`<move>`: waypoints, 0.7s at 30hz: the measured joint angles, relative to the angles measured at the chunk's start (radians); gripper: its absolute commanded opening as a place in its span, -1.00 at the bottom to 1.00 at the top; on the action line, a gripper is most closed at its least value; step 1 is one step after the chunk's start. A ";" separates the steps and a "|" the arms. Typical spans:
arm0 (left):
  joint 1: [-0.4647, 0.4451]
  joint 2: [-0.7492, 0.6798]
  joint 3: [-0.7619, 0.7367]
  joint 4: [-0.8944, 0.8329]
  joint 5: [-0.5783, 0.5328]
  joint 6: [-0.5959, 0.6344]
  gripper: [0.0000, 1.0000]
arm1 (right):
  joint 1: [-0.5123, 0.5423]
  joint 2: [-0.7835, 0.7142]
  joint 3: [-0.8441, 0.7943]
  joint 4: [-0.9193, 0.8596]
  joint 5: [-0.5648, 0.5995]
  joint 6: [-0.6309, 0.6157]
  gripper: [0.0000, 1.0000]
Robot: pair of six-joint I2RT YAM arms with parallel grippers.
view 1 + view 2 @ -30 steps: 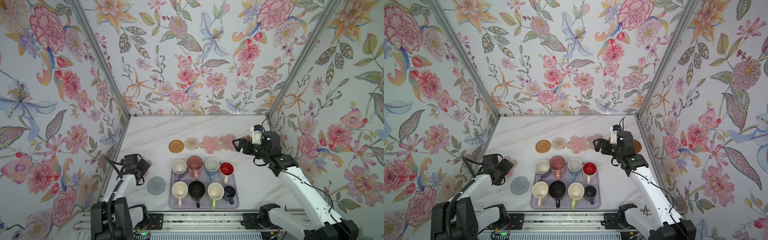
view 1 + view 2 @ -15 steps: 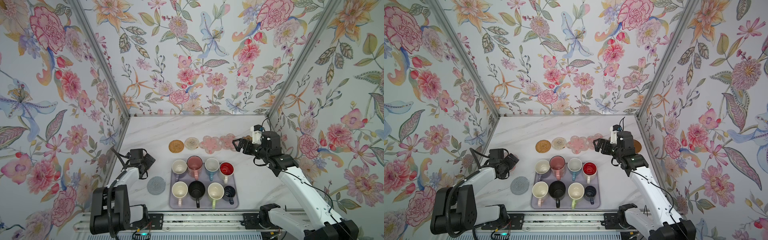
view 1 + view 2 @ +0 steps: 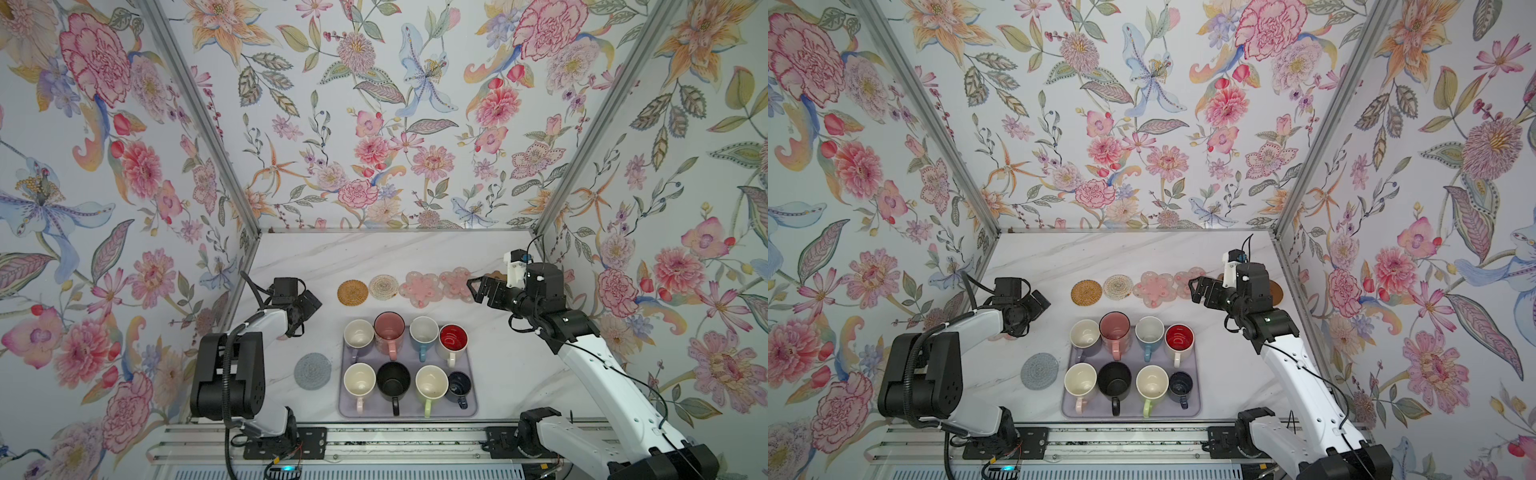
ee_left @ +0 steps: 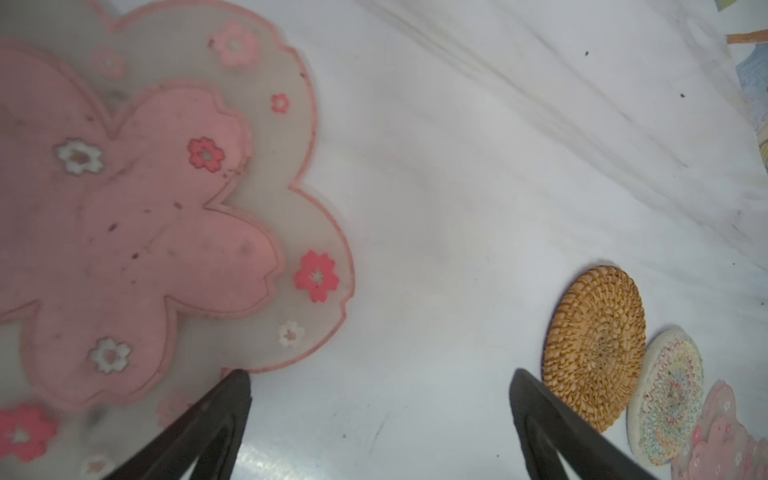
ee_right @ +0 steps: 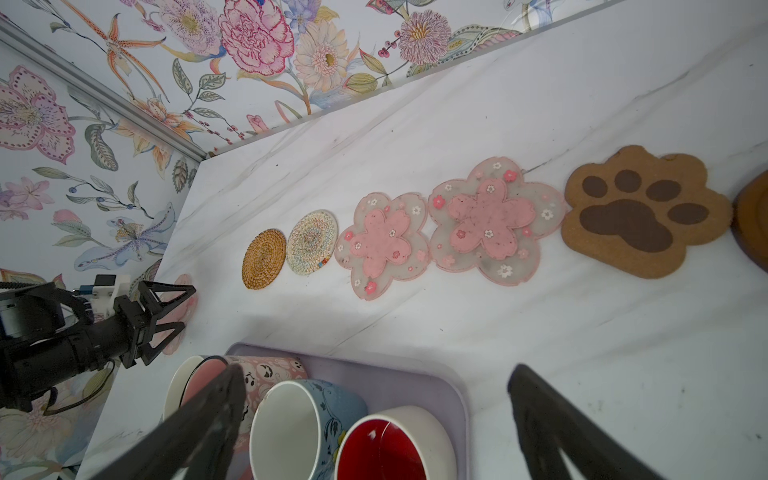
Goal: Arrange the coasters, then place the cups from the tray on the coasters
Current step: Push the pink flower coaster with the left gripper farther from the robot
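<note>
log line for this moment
left gripper open, by pink flower coaster | right gripper open, empty | cups all on tray | grey coaster beside tray

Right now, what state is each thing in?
Left gripper, open, empty.
Right gripper, open, empty.
Eight handled mugs, upright on pale lavender tray.
Tan rattan round coaster, flat, in far row.
Grey knitted round coaster, flat, beside tray, outside row.
Translucent pink flower coaster by left gripper, flat, outside row.

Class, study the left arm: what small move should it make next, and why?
Probably lower the left claw and close it on the edge of the pink flower coaster. The claw is open and empty at that coaster's rim, and the coaster lies apart from the row that starts at the rattan coaster.
</note>
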 measured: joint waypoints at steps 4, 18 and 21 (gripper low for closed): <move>-0.002 -0.019 0.039 -0.043 -0.026 0.039 0.98 | -0.003 -0.002 0.000 -0.003 0.000 0.000 0.99; 0.232 -0.238 -0.024 -0.169 -0.077 0.188 0.98 | -0.008 -0.005 0.000 -0.003 -0.001 0.000 0.99; 0.271 -0.223 -0.025 -0.169 -0.077 0.212 0.98 | -0.011 -0.005 0.000 -0.003 -0.001 0.000 0.98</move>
